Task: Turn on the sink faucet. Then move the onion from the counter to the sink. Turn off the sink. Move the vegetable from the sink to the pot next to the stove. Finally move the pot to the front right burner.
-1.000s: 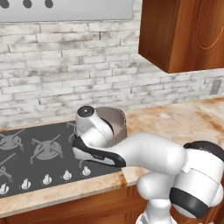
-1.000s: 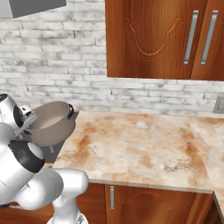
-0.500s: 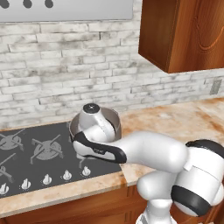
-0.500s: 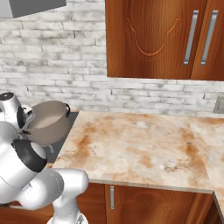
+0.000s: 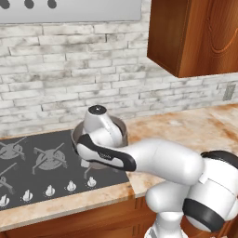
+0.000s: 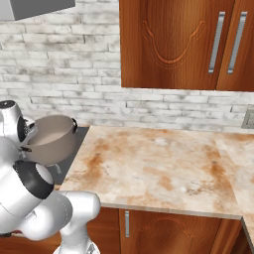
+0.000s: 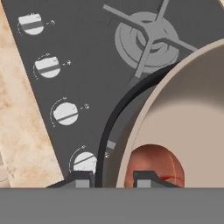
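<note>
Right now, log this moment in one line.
claw: shut on pot rim | onion: inside pot | pot: tilted, above stove | phase: carrying to burner

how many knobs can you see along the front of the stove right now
5 in the left base view, in a row on the stove: knobs at and. The arm may hide more.

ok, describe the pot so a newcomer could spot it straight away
Find the black stove set into the marbled counter under the brick wall. At the stove's right edge, the pot hangs tilted in the gripper. It is the one round, wide grey-brown vessel there, with an onion inside.
</note>
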